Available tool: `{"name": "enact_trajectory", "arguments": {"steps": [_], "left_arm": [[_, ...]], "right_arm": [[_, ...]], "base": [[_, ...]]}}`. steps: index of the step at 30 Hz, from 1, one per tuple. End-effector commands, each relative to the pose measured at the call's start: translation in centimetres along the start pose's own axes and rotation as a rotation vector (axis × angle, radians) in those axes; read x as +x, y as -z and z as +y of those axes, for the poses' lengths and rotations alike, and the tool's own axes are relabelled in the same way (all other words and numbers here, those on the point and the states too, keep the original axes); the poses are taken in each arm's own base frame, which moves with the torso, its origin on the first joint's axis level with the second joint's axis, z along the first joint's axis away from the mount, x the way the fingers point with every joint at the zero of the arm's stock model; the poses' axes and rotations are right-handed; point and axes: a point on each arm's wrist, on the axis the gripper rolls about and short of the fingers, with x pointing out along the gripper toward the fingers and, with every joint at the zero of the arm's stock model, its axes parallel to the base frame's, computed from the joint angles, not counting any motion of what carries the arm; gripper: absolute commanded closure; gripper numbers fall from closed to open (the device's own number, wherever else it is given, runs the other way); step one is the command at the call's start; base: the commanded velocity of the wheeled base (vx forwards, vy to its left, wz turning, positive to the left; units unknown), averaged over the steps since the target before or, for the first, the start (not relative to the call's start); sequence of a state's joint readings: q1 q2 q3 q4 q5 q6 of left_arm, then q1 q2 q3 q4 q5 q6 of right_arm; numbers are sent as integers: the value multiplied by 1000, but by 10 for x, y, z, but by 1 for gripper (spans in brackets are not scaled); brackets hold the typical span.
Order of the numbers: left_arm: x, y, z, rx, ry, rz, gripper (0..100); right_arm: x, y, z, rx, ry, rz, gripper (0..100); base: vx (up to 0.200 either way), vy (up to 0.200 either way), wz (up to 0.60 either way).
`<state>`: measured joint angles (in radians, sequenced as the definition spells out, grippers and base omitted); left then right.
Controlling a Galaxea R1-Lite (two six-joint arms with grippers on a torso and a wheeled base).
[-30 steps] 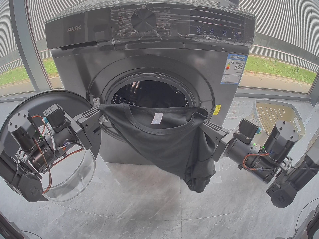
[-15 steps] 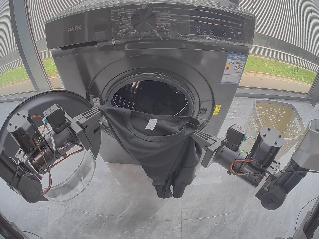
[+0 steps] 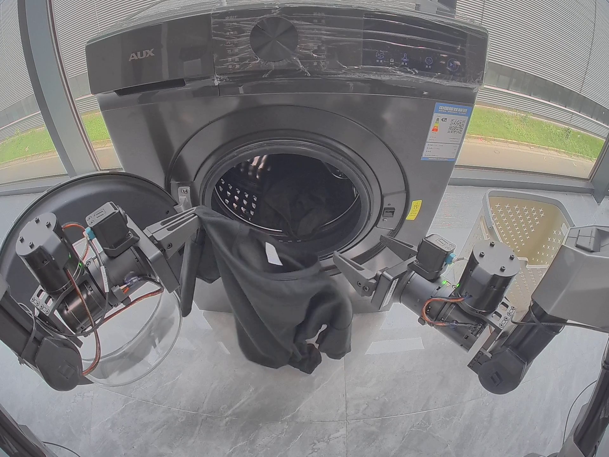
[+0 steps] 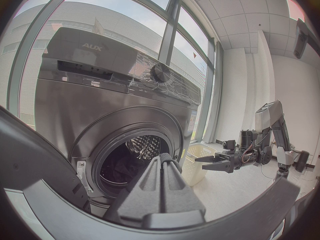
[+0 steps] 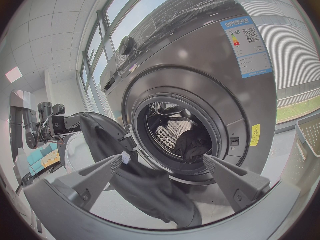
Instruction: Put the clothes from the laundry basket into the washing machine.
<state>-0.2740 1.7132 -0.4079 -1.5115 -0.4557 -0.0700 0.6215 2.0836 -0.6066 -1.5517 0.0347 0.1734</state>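
One limp, crumpled black shirt (image 3: 273, 306) pinched in left claw (image 3: 195, 216); right claw (image 3: 357, 247) spread.

Office-like test room, tall windows (image 3: 545, 46), panelled ceiling (image 4: 233, 10), tiled floor (image 3: 254, 407), washing machine (image 3: 285, 103)

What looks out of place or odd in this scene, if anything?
The black shirt hangs from the left gripper alone, sagging outside the open washing machine, its bottom low toward the floor. The right gripper is open and holds nothing.
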Motion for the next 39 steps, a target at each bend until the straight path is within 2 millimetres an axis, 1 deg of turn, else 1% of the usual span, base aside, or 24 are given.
{"name": "enact_trajectory", "arguments": {"steps": [1, 7, 11, 12, 13, 14, 16, 17, 18, 20, 21, 24, 25, 26, 30, 31, 32, 35, 39], "left_arm": [[1, 1, -1, -3, 5, 3, 100], [1, 1, -2, -4, 6, 5, 100], [1, 1, -2, -3, 8, 2, 100], [2, 1, -4, -4, 15, 2, 100], [2, 1, -4, -5, 17, 2, 100], [2, 1, -4, -5, 17, 2, 100], [2, 1, -4, -4, 17, 0, 100], [2, 1, -4, -4, 17, 0, 100], [2, 0, -4, -3, 17, -1, 100], [2, 0, -4, -3, 17, -1, 100], [2, 0, -4, -3, 17, -1, 100], [2, 0, -4, -3, 17, -1, 100], [2, 0, -4, -3, 17, -3, 100], [2, 0, -4, -3, 17, -3, 100], [3, -1, -5, -2, 20, -5, 100], [3, -1, -5, -2, 20, -5, 100], [2, -1, -5, -1, 20, -7, 100], [3, 0, -5, -3, 23, -5, 100], [4, -1, -8, -4, 32, -7, 100]], "right_arm": [[1, 4, -1, 0, 3, 8, 0], [0, 5, 0, 2, -2, 18, 0], [1, 12, 2, 2, -9, 41, 0], [1, 27, 2, 4, -13, 87, 0], [0, 35, 3, 4, -25, 119, 0], [0, 37, 4, 3, -30, 124, 0], [-4, 51, 11, 8, -101, 191, 0], [-4, 51, 11, 8, -101, 191, 0], [-6, 60, 12, 5, -148, 228, 0], [-6, 60, 12, 5, -151, 230, 0], [-3, 73, 11, -16, -171, 259, 0], [2, 82, 6, -29, -164, 272, 0], [5, 93, 3, -34, -162, 294, 0], [6, 99, 1, -36, -167, 308, 0], [7, 115, -2, -32, -212, 353, 0], [7, 115, -2, -32, -212, 353, 0], [7, 120, -3, -33, -222, 366, 0], [16, 132, -2, -40, -239, 364, 0], [34, 142, -1, -43, -245, 349, 0]], "base": [[0, 0, 0], [0, 0, 0], [0, 0, 0], [0, 0, 0], [0, 0, 0], [0, 0, 0], [0, 0, 0], [0, 0, 0], [0, 0, 0], [0, 0, 0], [0, 0, 0], [0, 0, 0], [0, 0, 0], [0, 0, 0], [0, 0, 0], [0, 0, 0], [0, 0, 0], [0, 0, 0], [0, 0, 0]]}}
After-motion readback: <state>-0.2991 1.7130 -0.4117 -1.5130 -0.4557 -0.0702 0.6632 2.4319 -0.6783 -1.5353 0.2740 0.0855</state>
